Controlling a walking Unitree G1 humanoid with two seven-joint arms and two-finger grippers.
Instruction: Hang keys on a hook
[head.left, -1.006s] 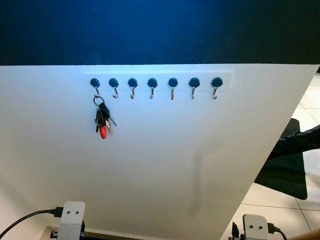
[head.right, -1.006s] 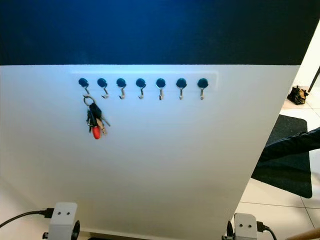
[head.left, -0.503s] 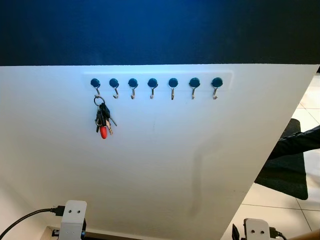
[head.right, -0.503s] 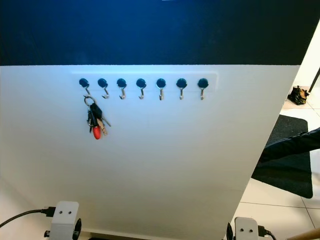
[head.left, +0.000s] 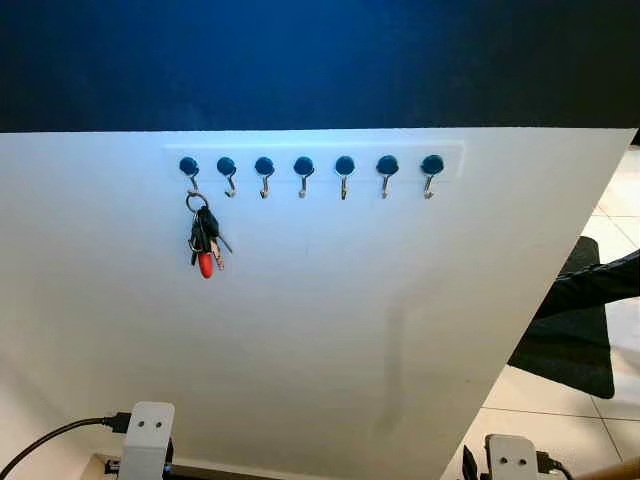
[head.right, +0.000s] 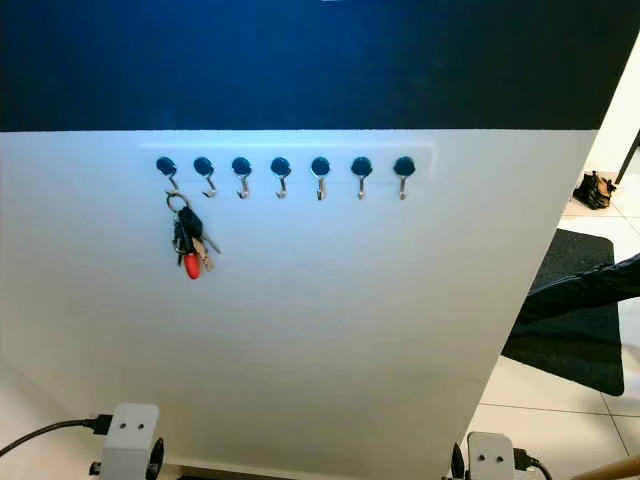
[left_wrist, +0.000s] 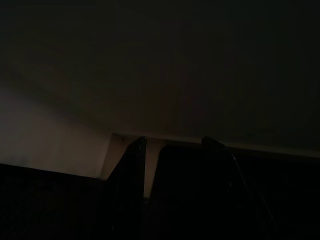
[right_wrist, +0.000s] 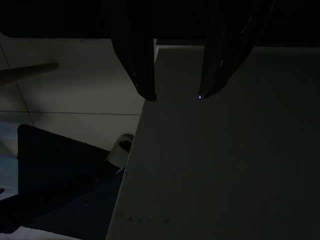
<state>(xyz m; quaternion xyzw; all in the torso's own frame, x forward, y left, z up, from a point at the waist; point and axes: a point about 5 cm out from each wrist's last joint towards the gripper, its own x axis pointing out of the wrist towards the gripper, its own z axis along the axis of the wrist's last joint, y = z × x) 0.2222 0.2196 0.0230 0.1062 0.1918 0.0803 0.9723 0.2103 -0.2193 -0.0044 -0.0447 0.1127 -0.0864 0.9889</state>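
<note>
Keys (head.left: 204, 240) hang vertically from the leftmost hook (head.left: 191, 175) of the white panel (head.left: 330, 320), well above both lowered arms. Right gripper (right_wrist: 175, 95) parted, empty; left gripper (left_wrist: 172, 150) slightly apart, nearer side.

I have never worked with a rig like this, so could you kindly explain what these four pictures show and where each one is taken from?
This is a humanoid household robot meant to hang keys on a hook. The two bright pictures come from a stereo camera on its head, looking at a white panel with a row of seven hooks. A bunch of keys with a red fob hangs from the hook at the robot's far left. The white blocks at the bottom are parts of its lowered arms. The two dark pictures come from wrist cameras looking along each gripper's two black fingers. The right gripper is open and empty near the panel's edge; the left gripper is in shadow, also parted, holding nothing.
</note>
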